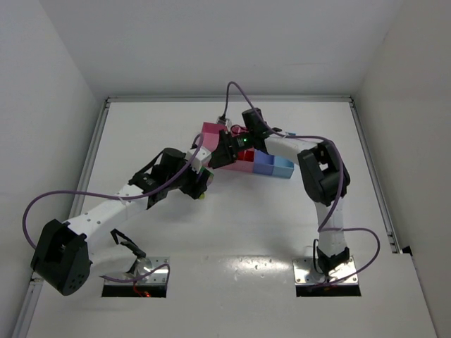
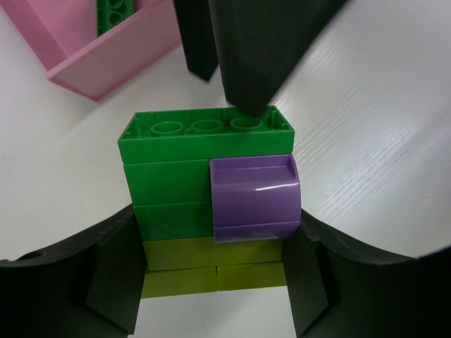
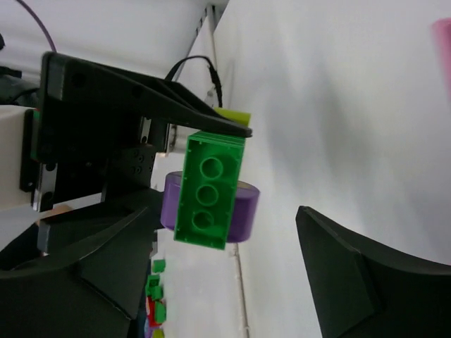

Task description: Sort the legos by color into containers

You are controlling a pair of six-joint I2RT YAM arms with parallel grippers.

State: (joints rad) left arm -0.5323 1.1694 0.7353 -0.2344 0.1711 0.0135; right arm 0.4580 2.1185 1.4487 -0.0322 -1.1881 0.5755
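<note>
- Left hand (image 2: 211, 278) clamped on one lego stack (image 2: 176, 183): three green layers, one purple piece (image 2: 255, 197), two yellow-green layers (image 2: 211, 264).
- Right hand (image 3: 225, 218) spread apart around the stack's top.
- Four bins (image 1: 264, 165) in one row; stack near the pink bin (image 2: 106, 67), which holds a green brick (image 2: 113, 14).

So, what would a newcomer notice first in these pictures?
A brick stack, green over yellow-green with a purple curved piece on its side, is clamped in the left hand. The right hand stands open at its green top. Nearby, a pink bin holds a green brick.
</note>
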